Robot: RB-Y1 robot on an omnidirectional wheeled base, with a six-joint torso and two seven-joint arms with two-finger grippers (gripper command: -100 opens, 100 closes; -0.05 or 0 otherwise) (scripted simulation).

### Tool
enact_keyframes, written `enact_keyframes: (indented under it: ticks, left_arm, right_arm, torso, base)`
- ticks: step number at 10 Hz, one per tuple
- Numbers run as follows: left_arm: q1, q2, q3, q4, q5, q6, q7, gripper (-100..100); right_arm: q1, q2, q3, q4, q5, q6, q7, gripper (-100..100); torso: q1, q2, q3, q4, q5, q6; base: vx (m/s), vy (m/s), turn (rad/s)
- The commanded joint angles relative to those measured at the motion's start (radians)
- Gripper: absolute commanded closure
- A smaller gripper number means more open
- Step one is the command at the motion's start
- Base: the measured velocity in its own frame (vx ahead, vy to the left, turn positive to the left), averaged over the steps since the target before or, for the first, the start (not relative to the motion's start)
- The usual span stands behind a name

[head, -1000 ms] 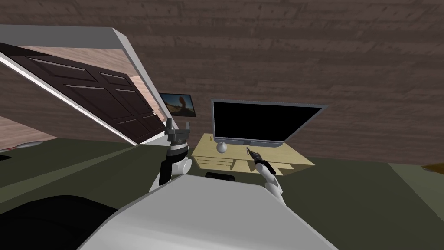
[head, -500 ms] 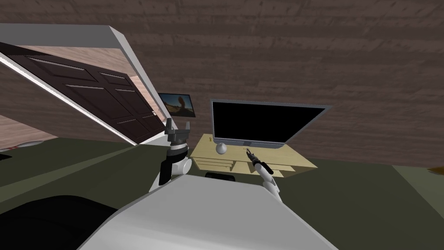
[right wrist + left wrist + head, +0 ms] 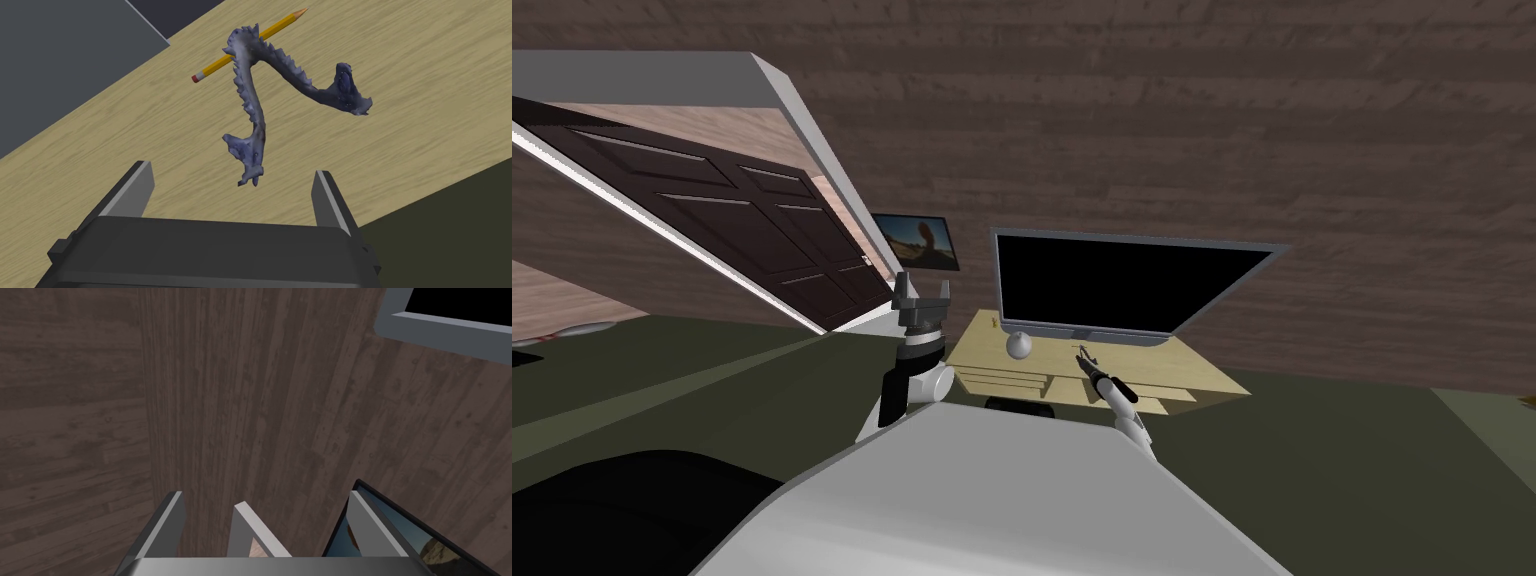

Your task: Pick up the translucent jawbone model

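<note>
The jawbone model [image 3: 260,95] is a bluish V of bone with small teeth, lying on the light wooden top of the TV stand [image 3: 410,75]. My right gripper [image 3: 232,192] hangs open just short of it, and the model's near end sits between the two fingertips and slightly beyond them. From the head camera this right gripper [image 3: 1083,354] is over the front middle of the stand [image 3: 1202,375]. My left gripper [image 3: 922,292] is raised to the left of the stand, and its fingers [image 3: 167,523] stand open with nothing between them.
A yellow pencil [image 3: 280,25] lies behind the model's tip, partly under it. A wide dark TV [image 3: 1112,285] stands at the back of the stand, with a white ball [image 3: 1019,346] before its left end. A dark door [image 3: 742,220] is at the left.
The head view has shifted a little, so I have moved slightly. My right hand has dropped a touch toward the stand's top. The left arm holds still.
</note>
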Motion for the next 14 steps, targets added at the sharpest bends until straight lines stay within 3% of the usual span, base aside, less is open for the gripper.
enact_keyframes:
  ticks: [1, 2, 3, 4, 6, 7, 8, 12, 13, 14]
  left_arm:
    - [0.000, 0.000, 0.000, 0.000, 0.000, 0.000, 0.000, 0]
    - [0.000, 0.000, 0.000, 0.000, 0.000, 0.000, 0.000, 0]
    - [0.000, 0.000, 0.000, 0.000, 0.000, 0.000, 0.000, 0]
    - [0.000, 0.000, 0.000, 0.000, 0.000, 0.000, 0.000, 0]
    - [0.000, 0.000, 0.000, 0.000, 0.000, 0.000, 0.000, 0]
    - [0.000, 0.000, 0.000, 0.000, 0.000, 0.000, 0.000, 0]
    - [0.000, 0.000, 0.000, 0.000, 0.000, 0.000, 0.000, 0]
    - [0.000, 0.000, 0.000, 0.000, 0.000, 0.000, 0.000, 0]
    - [0.000, 0.000, 0.000, 0.000, 0.000, 0.000, 0.000, 0]
    - [0.000, 0.000, 0.000, 0.000, 0.000, 0.000, 0.000, 0]
  right_arm:
    - [-0.011, 0.003, -0.006, 0.031, -0.004, 0.025, -0.022, -100]
    - [-0.005, -0.002, -0.003, 0.018, -0.007, 0.016, -0.013, -100]
    - [-0.006, -0.002, -0.004, 0.020, -0.008, 0.020, -0.015, 0]
    - [-0.008, 0.023, 0.001, 0.040, -0.008, -0.012, 0.004, -100]
    - [-0.010, 0.048, 0.005, 0.060, -0.008, -0.042, 0.023, -100]
    - [-0.009, 0.040, 0.001, 0.049, -0.003, -0.026, 0.012, -100]
    - [-0.010, 0.041, 0.001, 0.050, -0.003, -0.030, 0.015, 100]
    - [-0.010, 0.041, 0.002, 0.050, -0.003, -0.029, 0.015, 100]
    - [-0.010, 0.041, 0.002, 0.050, -0.003, -0.029, 0.015, 0]
    - [-0.007, 0.013, -0.001, 0.032, -0.008, 0.001, -0.004, 100]
  torso:
    - [0.000, 0.000, 0.000, 0.000, 0.000, 0.000]
    - [0.000, 0.000, 0.000, 0.000, 0.000, 0.000]
    - [0.002, 0.001, 0.001, 0.000, 0.000, 0.000]
    - [0.004, 0.003, 0.002, 0.001, 0.001, 0.000]
    - [0.002, 0.001, 0.001, 0.000, 0.000, 0.000]
    - [0.003, 0.003, 0.001, 0.000, 0.001, 0.000]
    - [0.004, 0.003, 0.002, 0.001, 0.001, 0.000]
    - [0.004, 0.004, 0.002, 0.001, 0.001, 0.001]
    - [0.004, 0.004, 0.002, 0.001, 0.001, 0.001]
    - [0.004, 0.004, 0.002, 0.001, 0.001, 0.001]
  base:
    - [0.060, -0.055, 0.022]
    - [0.025, -0.021, 0.006]
    - [0.000, 0.000, 0.000]
    - [0.048, -0.043, 0.014]
    - [0.021, -0.036, 0.100]
    - [0.000, 0.000, 0.000]
    - [0.000, 0.000, 0.000]
    - [0.000, 0.000, 0.004]
    - [0.000, 0.000, 0.000]
    - [-0.015, 0.021, -0.108]
